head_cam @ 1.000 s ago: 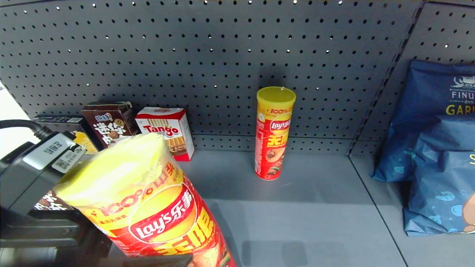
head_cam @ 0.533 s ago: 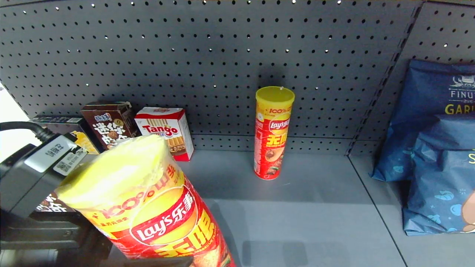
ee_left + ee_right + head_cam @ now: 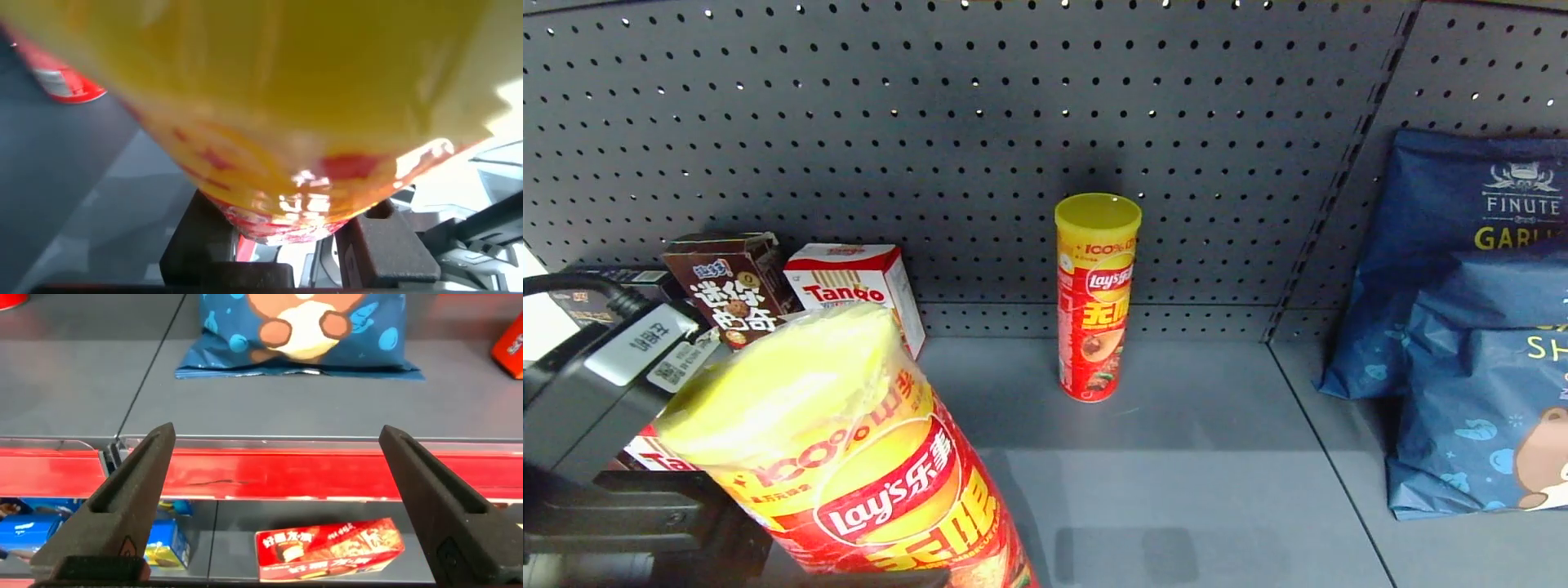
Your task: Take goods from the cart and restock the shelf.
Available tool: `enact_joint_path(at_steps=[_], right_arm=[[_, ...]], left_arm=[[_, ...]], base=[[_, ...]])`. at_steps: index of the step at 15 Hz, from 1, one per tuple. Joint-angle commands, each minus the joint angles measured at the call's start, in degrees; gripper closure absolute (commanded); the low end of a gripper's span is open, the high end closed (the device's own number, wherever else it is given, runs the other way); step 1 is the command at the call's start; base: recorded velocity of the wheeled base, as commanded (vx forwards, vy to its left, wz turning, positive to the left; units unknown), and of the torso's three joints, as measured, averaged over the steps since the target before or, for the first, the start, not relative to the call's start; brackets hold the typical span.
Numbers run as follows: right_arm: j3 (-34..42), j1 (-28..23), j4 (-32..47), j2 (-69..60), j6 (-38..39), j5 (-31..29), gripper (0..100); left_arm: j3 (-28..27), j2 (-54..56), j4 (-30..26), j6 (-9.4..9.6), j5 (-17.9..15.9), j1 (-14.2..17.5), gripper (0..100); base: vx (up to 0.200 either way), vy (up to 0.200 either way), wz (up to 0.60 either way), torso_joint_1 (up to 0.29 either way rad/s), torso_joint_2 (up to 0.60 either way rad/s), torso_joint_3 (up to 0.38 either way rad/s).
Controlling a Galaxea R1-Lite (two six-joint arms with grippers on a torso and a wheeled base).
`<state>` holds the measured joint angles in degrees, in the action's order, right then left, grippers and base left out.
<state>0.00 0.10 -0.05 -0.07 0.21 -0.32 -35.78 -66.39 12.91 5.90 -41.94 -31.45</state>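
Note:
A tall red chips can with a yellow lid (image 3: 849, 457) is held tilted at the lower left of the head view, in front of the grey shelf (image 3: 1176, 490). My left gripper (image 3: 286, 245) is shut on its lower body, with a dark finger (image 3: 204, 249) on either side. A second, identical chips can (image 3: 1096, 298) stands upright at the back of the shelf, against the pegboard. My right gripper (image 3: 282, 498) is open with nothing between its fingers, level with the red front edge of a shelf (image 3: 278, 469).
Snack boxes (image 3: 849, 282) stand at the back left, behind the held can. Blue snack bags (image 3: 1478, 327) lean at the right beyond a shelf divider (image 3: 1331, 204). The right wrist view shows a blue bag (image 3: 302, 331) and, one level lower, a red box (image 3: 327, 547).
The whole head picture has shifted left, so the camera has moved. The held can stays in the same grip and place in view.

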Motion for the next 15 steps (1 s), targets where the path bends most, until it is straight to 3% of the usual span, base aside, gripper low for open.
enact_joint_path(at_steps=[1, 2, 3, 4, 5, 8, 10, 13, 14, 15], right_arm=[[0.0, 0.0, 0.0, 0.1, -0.2, 1.0, 0], [-0.5, 0.0, -0.5, 0.1, -1.4, 1.2, 0], [-7.6, 0.1, -0.9, 1.9, -2.2, 2.2, 0], [-16.5, 2.0, 0.8, 13.9, -2.2, 5.0, 0], [-20.9, 4.0, 0.9, 15.1, -2.5, 8.0, 0], [-27.9, 6.1, 2.2, 23.2, -4.0, 11.9, 0], [-30.9, 8.4, 2.2, 29.3, -4.5, 17.6, 0], [-33.4, 12.9, -1.6, 39.4, -7.9, 18.9, 0], [-34.6, 16.7, -3.0, 43.5, -7.9, 18.2, 0], [-36.1, 19.5, -3.2, 46.7, -7.9, 17.0, 0]], left_arm=[[0.0, -0.1, 0.0, -0.01, 0.0, 0.1, 100], [0.1, -0.1, 0.0, -0.01, 0.0, 0.1, 100], [-0.1, 0.0, 0.0, -0.01, 0.0, 0.3, 100], [-0.3, -0.3, 0.0, -0.01, 0.0, 0.6, 100], [-0.3, -0.7, 0.1, -0.01, 0.0, 0.6, 100], [0.0, -1.2, 0.9, -0.01, 0.1, 0.6, 100], [0.1, -1.5, 0.9, 0.43, 0.4, 0.8, 100], [0.0, -2.4, 0.4, 6.4, 1.2, 4.5, 100], [0.0, -2.6, 0.0, 7.9, 1.4, 4.9, 100], [-0.2, -2.5, 0.0, 7.9, 1.8, 4.8, 100]], base=[[0.0, 0.0, 0.0, 0.0, 0.0, 0.0], [0.0, 0.0, 0.0, 0.0, 0.0, 0.0], [0.0, 0.0, 0.0, 0.0, 0.0, 0.0], [0.0, 0.0, 0.0, 0.0, 0.0, 0.0], [0.0, 0.0, 0.0, 0.0, 0.0, 0.0], [0.0, 0.0, 0.0, 0.0, 0.0, 0.0], [0.0, 0.0, 0.0, 0.0, 0.0, 0.0], [0.0, 0.0, 0.0, 0.0, 0.0, 0.0], [0.0, 0.0, 0.0, 0.0, 0.0, 0.0], [0.0, 0.0, 0.0, 0.0, 0.0, 0.0]])
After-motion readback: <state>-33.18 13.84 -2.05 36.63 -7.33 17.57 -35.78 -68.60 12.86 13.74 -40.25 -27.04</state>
